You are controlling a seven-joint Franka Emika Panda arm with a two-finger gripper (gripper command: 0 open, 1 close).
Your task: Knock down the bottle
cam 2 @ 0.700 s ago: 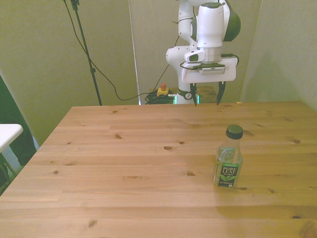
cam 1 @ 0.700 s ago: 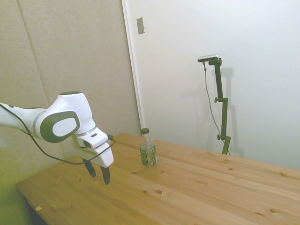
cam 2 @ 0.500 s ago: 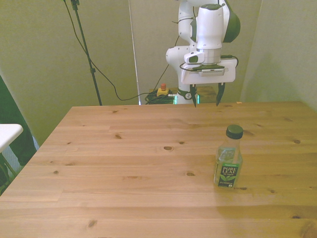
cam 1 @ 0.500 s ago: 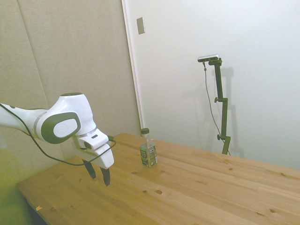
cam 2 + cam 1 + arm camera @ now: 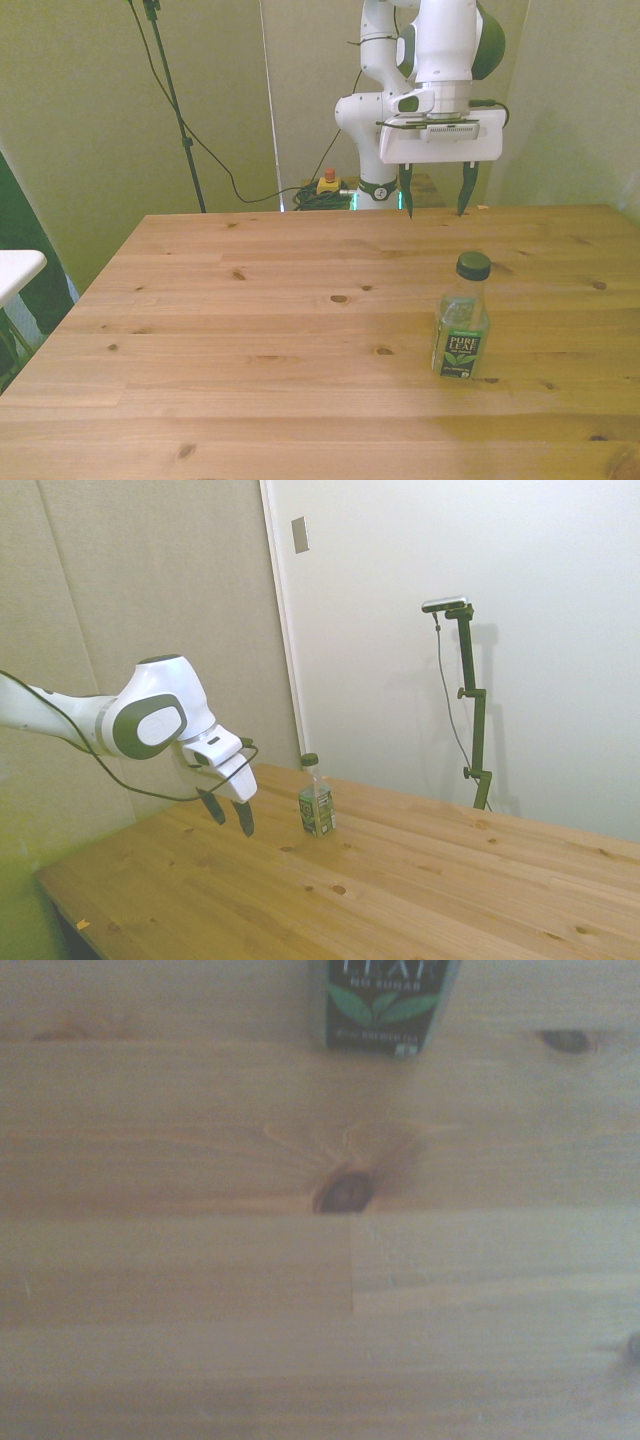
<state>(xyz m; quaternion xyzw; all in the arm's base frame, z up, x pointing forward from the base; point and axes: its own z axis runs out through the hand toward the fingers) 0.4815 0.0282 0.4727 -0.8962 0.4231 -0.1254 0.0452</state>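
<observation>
Hanging above the wooden table [image 5: 250, 330], the gripper [image 5: 436, 202] points its 2 dark fingers downward with a clear gap between them, so it stands open and holds nothing. In the side view the gripper [image 5: 229, 812] sits at the end of the white arm [image 5: 90, 720], tilted a little toward the bottle [image 5: 316, 798], with its fingertips off the wood and apart from the bottle. That bottle [image 5: 462, 318] stands upright on the table (dark green cap on top, green-and-white label around the lower body), toward the front view's right and nearer the camera than the gripper. In the front view the gripper is above and behind the bottle, roughly in line with it, with bare planks between them. A black cable [image 5: 120, 785] loops down from the arm to the gripper's body in the side view. The wrist view shows only the lower part of the bottle's label [image 5: 388, 1005], with leaf artwork and some lettering, standing on the planks just beyond a dark knot [image 5: 345, 1192] in the wood; the grain around it is soft and slightly out of focus. Behind the table's far edge in the front view, a small yellow box with a red button [image 5: 327, 181] sits beside the robot's base [image 5: 372, 120].
</observation>
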